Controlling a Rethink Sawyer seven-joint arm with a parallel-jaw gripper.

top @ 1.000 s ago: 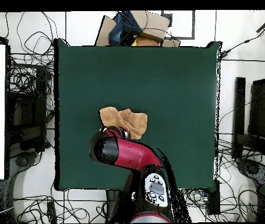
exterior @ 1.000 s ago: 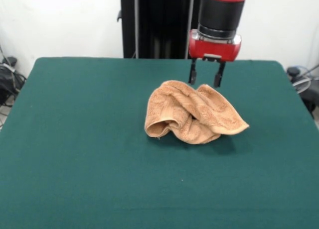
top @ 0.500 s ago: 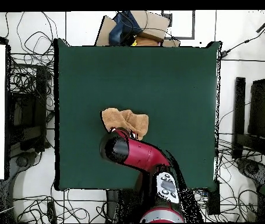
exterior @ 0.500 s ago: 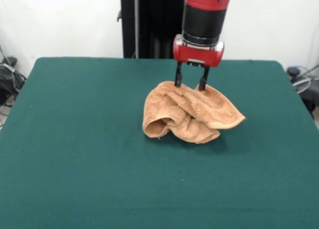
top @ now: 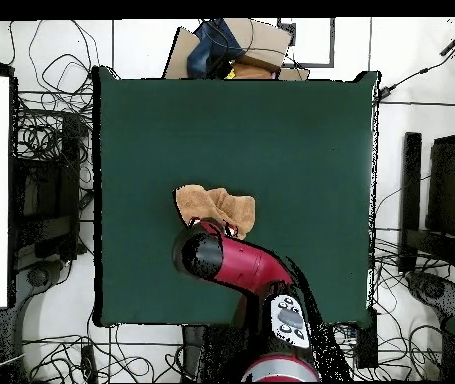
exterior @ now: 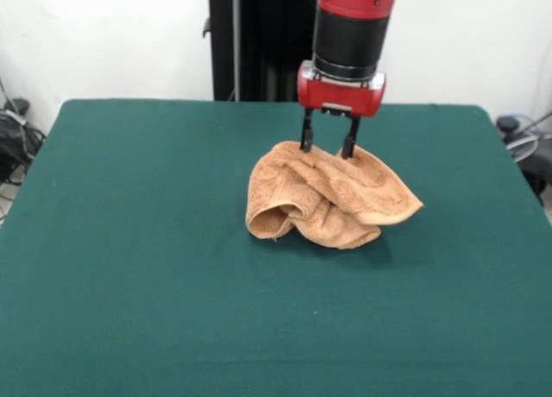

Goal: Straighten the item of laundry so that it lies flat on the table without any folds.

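The item of laundry is an orange-tan towel lying crumpled in a heap with several folds, near the middle of the green table. My gripper hangs straight down at the heap's far top edge, open, its two black fingertips touching or just above the cloth with a fold between them. From overhead, the towel shows partly, and the red arm covers its near side and hides the gripper.
Cables and boxes lie on the floor around the table. A dark pedestal column stands behind the table's far edge.
My gripper moved to my right along the towel's far edge and came down onto its top during the first half second. Since then it has barely moved. The towel shifted slightly.
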